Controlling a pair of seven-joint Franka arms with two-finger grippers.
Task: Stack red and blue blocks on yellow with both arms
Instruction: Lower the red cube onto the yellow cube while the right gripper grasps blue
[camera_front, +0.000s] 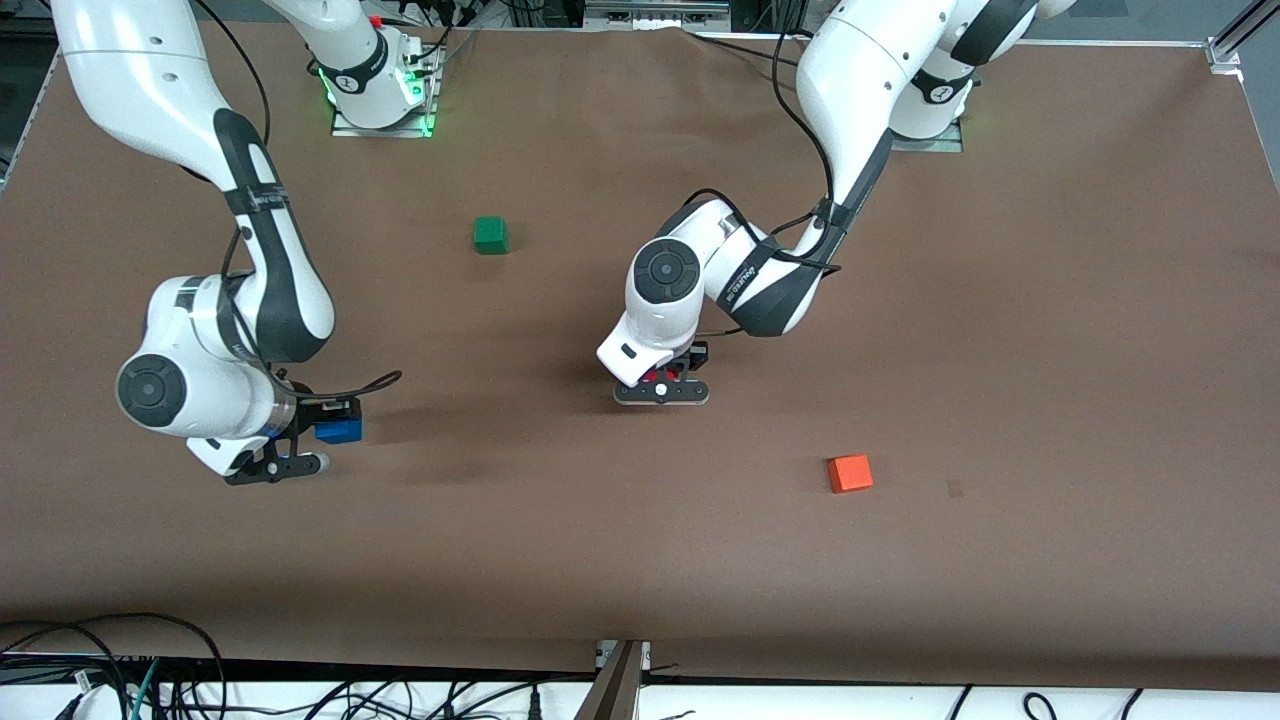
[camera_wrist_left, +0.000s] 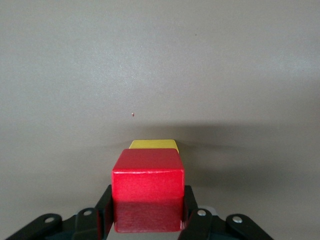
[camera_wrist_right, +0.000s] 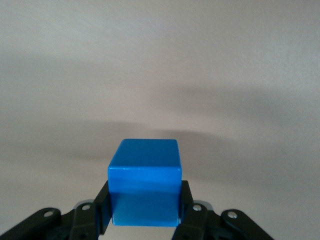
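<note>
My left gripper (camera_front: 662, 388) hangs low over the middle of the table, shut on the red block (camera_wrist_left: 147, 187), whose sides sit between the black fingers (camera_wrist_left: 104, 206). The yellow cube (camera_wrist_left: 153, 144) peeks out from under the red block; I cannot tell whether the two touch. In the front view the left wrist hides both of them. Toward the right arm's end of the table, my right gripper (camera_front: 325, 438) is shut on the blue block (camera_front: 338, 429), which is also gripped by its sides (camera_wrist_right: 144, 185). The blue block is well above the table surface.
A green cube (camera_front: 490, 235) lies nearer the arm bases, between the two arms. An orange cube (camera_front: 850, 473) lies nearer the front camera, toward the left arm's end. Cables and a metal bracket (camera_front: 621, 668) run along the table's front edge.
</note>
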